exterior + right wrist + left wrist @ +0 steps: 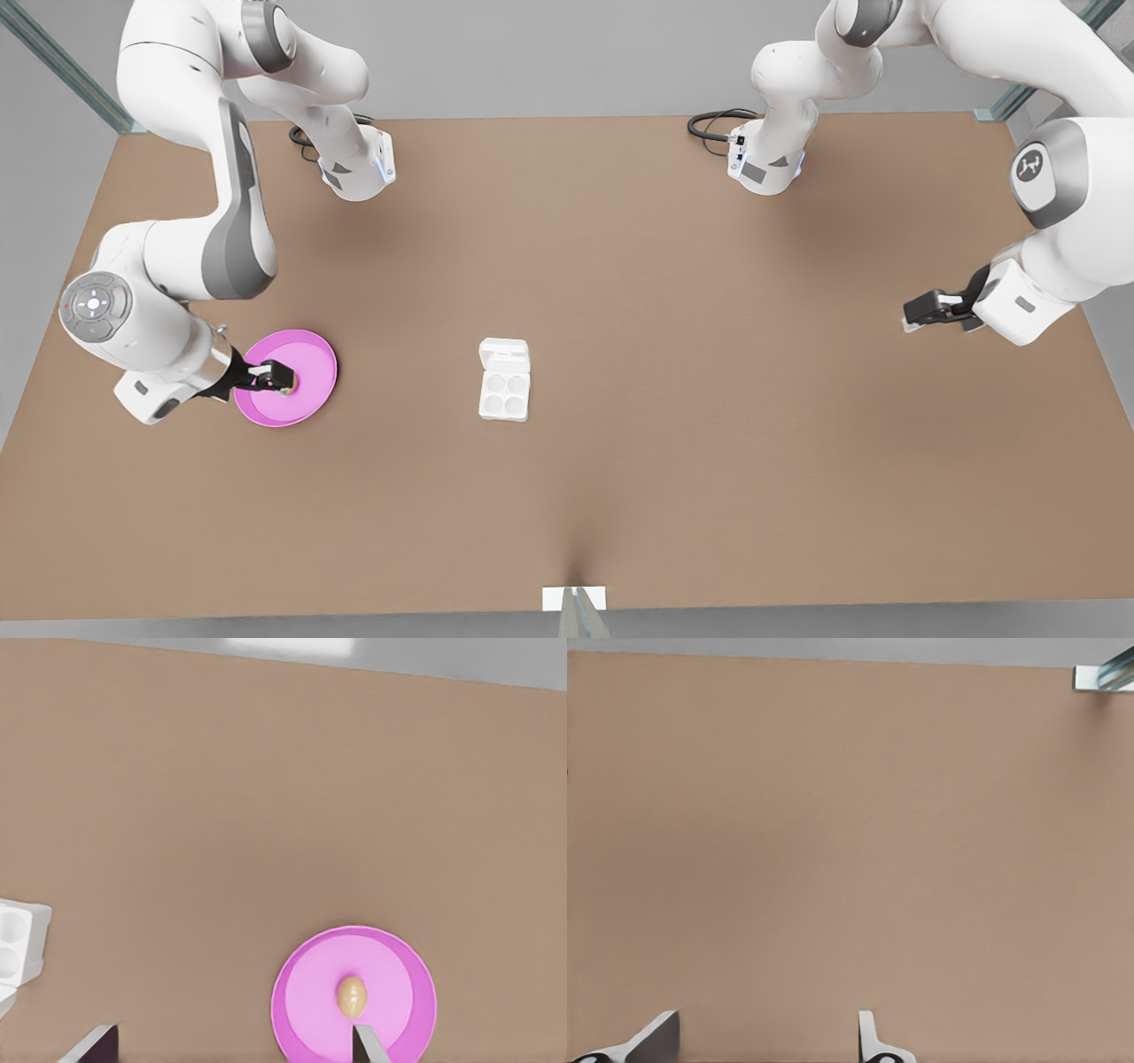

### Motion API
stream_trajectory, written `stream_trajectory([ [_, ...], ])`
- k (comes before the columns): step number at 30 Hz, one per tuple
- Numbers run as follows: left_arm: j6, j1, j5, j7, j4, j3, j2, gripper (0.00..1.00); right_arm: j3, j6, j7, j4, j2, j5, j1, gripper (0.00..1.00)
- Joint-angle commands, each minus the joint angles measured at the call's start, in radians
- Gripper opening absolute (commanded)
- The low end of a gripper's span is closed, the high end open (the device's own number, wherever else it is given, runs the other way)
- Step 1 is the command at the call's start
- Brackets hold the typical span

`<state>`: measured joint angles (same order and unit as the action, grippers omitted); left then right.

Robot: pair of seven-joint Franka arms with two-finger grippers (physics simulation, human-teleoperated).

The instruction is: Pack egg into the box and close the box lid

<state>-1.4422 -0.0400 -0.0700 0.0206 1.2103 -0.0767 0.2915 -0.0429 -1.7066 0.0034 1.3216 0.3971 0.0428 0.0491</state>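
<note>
Fingers of the right gripper (282, 379) stand open with nothing between them, poised above the pink plate (312, 350) at the front view's lower left. In the right wrist view the egg (352, 994) lies near the plate's centre, just off one fingertip (368, 1045), the other fingertip (93, 1047) well apart from it.

The left gripper (911, 321) waits over bare table (709, 354) at the front view's right edge; its fingers (873, 1041) are spread too, holding nothing.

The box (504, 393) sits mid-frame, well apart from the plate, four cups bare. The box lid (504, 354) stands open, tilted up beyond the cups.

Risks, as we judge them:
- The egg sits off-centre between the jaws; closing from here could nudge it so it rolls across the plate rather than be gripped.
- It is smooth and rounded, so it may slip from the pads in transit.
- The cups are barely egg-sized, so a slight offset at release could leave it on a rim.

Hard to read: in the front view the gripper covers the egg. The wrist view cuts the fingers off at the frame's lower edge, so their height above the plate is unclear. The box is clipped at that frame's left edge.
</note>
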Motion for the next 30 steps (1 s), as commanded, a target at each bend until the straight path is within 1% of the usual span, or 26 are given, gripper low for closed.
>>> stream_trajectory([
  [1,0.000,0.002,0.018,-0.001,0.000,0.000,0.000,1.00,0.000,-0.002,0.000,0.002,0.006,0.002,0.000,1.00],
  [2,0.002,0.000,0.018,-0.001,0.000,0.000,0.000,1.00,0.002,-0.070,-0.002,0.069,0.011,0.005,-0.020,1.00],
  [3,0.002,0.000,0.018,-0.001,0.000,0.000,0.000,1.00,0.002,-0.139,-0.003,0.187,-0.024,0.017,-0.032,1.00],
  [4,0.011,0.000,0.018,0.001,0.000,0.000,0.003,1.00,0.002,-0.237,-0.014,0.361,-0.081,0.019,-0.063,1.00],
  [5,0.014,-0.001,0.019,0.001,-0.002,-0.002,0.006,1.00,0.002,-0.280,-0.022,0.424,-0.087,0.028,-0.087,1.00],
  [7,0.013,-0.004,0.019,0.002,-0.002,0.000,0.014,1.00,0.002,-0.444,-0.059,0.628,-0.149,0.029,-0.097,1.00],
  [8,0.014,-0.004,0.019,0.004,0.000,0.000,0.017,1.00,0.002,-0.470,-0.060,0.665,-0.152,0.029,-0.101,1.00],
  [10,0.016,-0.006,0.022,0.004,-0.003,-0.002,0.034,1.00,0.002,-0.633,-0.062,0.775,-0.139,0.040,-0.100,1.00],
  [12,0.017,-0.006,0.022,0.004,-0.002,-0.002,0.038,1.00,0.002,-0.674,-0.083,0.788,-0.096,0.052,-0.132,1.00],
  [13,0.017,-0.006,0.022,0.004,-0.002,-0.002,0.040,1.00,0.002,-0.679,-0.083,0.785,-0.061,0.094,-0.138,1.00],
  [19,0.056,-0.011,0.022,0.004,-0.002,0.000,0.041,1.00,0.002,-0.763,-0.138,0.785,0.032,0.098,-0.176,1.00],
  [30,0.065,-0.011,0.022,0.005,0.002,0.000,0.051,1.00,0.002,-0.785,-0.172,0.771,0.080,0.100,-0.203,1.00],
])
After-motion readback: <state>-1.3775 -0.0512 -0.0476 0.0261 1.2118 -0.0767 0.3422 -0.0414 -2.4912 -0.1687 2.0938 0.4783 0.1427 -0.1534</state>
